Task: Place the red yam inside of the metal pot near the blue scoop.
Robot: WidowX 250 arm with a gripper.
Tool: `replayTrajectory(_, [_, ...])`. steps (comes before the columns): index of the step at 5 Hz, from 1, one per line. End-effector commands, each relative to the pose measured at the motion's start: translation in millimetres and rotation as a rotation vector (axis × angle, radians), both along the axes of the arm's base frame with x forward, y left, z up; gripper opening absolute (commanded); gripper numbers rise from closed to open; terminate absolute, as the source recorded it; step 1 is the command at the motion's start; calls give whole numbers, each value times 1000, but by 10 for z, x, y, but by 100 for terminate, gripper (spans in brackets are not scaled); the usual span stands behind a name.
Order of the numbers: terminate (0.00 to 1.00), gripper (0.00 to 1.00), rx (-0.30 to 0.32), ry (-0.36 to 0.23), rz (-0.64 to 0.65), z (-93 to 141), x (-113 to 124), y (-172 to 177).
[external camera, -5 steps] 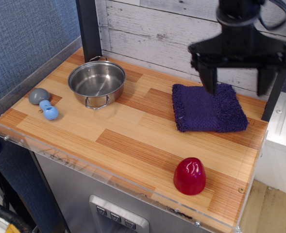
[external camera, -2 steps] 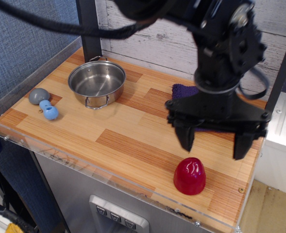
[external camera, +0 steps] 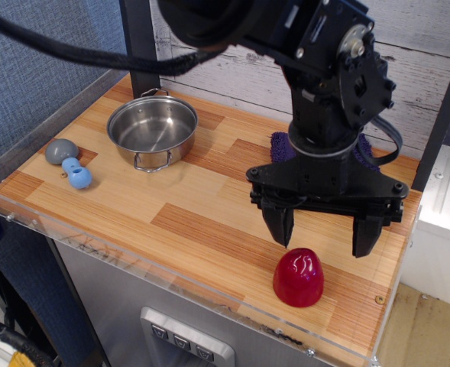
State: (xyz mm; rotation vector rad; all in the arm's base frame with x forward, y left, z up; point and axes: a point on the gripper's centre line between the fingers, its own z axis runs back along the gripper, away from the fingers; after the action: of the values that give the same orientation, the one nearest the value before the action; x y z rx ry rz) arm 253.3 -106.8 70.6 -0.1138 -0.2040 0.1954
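The red yam (external camera: pixel 298 277) is a glossy dark-red rounded lump standing on its flat base near the front right of the wooden table. My black gripper (external camera: pixel 324 243) hangs open just above and slightly behind it, one finger to each side, not touching it. The metal pot (external camera: pixel 152 131) sits empty at the back left, with wire loop handles front and back. The blue scoop (external camera: pixel 70 163), light-blue handle and grey head, lies at the left edge, close to the pot.
A purple cloth (external camera: pixel 284 145) lies at the back right, mostly hidden behind my arm. A dark post (external camera: pixel 139 42) stands behind the pot. A clear raised lip (external camera: pixel 171 279) runs along the table's front edge. A plank wall closes the back.
My gripper has come down and forward from above the purple cloth to just over the red yam, staying open. The yam, pot and scoop have not moved.
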Motion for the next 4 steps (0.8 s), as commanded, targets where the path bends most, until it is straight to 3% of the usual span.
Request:
replayTrajectory(1, [0,100,10,56,14,-201,-49,23])
replayTrajectory(4, [0,100,33,123,28,-478,-131,31])
